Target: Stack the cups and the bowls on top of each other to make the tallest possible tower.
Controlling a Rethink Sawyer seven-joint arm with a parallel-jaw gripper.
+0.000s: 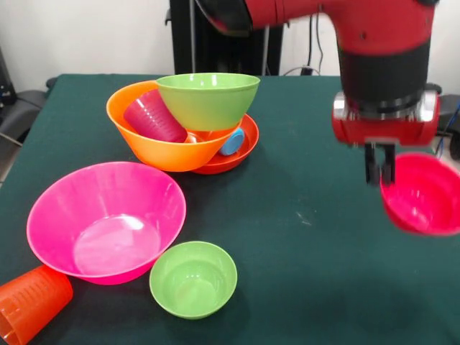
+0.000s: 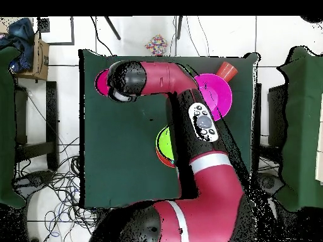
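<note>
The pincer (image 1: 379, 172) hangs straight down from the arm's thick red and black wrist (image 1: 384, 79), its two dark fingers close together and pinching the near rim of the small crimson bowl (image 1: 424, 194). That bowl is tilted, its hollow turned toward the front camera, and it looks lifted off the dark green table (image 1: 302, 251) at the pincer's side, though I cannot be sure it is clear of the cloth. From overhead the arm (image 2: 189, 126) reaches across the table and bends sharply at the elbow, so the wrist hides the pincer and only a sliver of the crimson bowl (image 2: 101, 80) shows beside it.

Well away from the pincer, across the table, stands the tower (image 1: 190, 122): a shallow red-orange bowl (image 1: 241, 154) as base, the large orange bowl (image 1: 154, 140) leaning in it, a purple cup (image 1: 154, 116) lying on its side inside that, and the medium lime green bowl (image 1: 208, 99) perched on top. A blue cup (image 1: 231, 141) is wedged between the orange bowl and the base's rim.

Nearer the front camera, well apart from the pincer, sit the large pink bowl (image 1: 106, 219) and, just beside it, the small lime green bowl (image 1: 192, 279), both upright. An orange cup (image 1: 32, 302) lies on its side against the pink bowl's far flank from the pincer.
</note>
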